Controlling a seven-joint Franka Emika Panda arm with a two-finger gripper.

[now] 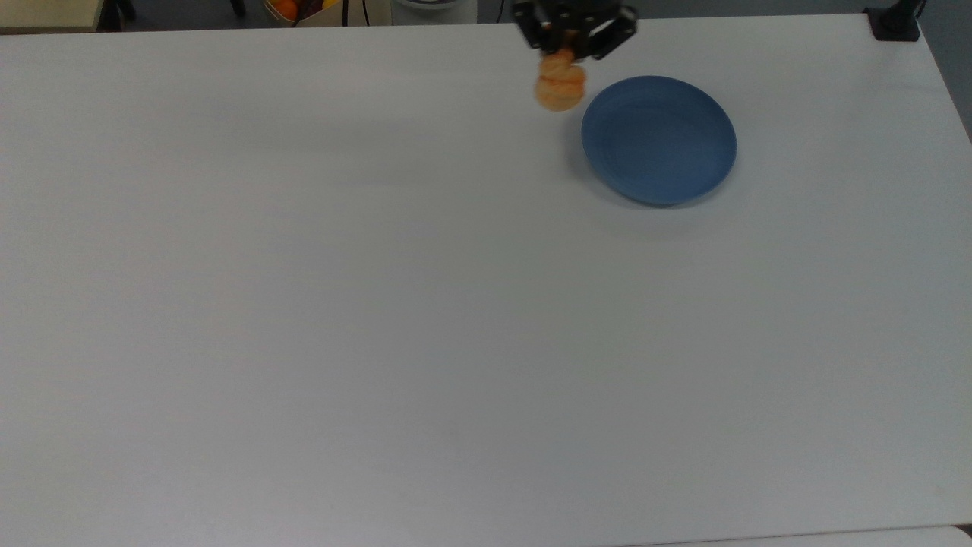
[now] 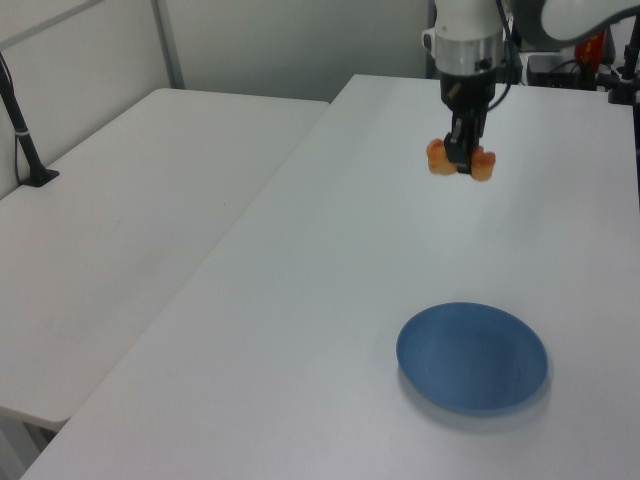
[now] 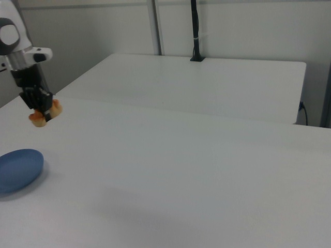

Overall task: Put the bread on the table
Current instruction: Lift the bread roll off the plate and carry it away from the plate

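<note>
Up above the white table [image 1: 380,304], near its far edge in the top view, we find the gripper [image 1: 571,47] pointing straight down with its two black fingers closed around the middle of the bread [image 1: 560,85]. The small golden-orange loaf hangs clear of the tabletop, and in the left view we see its two lumpy ends poking out on either side of the fingers [image 2: 461,152], so the grip sits across its narrow waist. In the right view the loaf [image 3: 45,113] dangles just under the gripper [image 3: 40,107], tilted a little.

Below the gripper and off toward the top view's right, we see the round blue plate [image 1: 659,140] lying flat on the table with nothing on it. The bread is just beside the plate's rim in the top view, outside it and not over it. In the left view the plate [image 2: 472,357] sits well below the gripper [image 2: 462,158], nearer the camera. In the right view it lies under the gripper, at the right view's left edge [image 3: 18,169].
</note>
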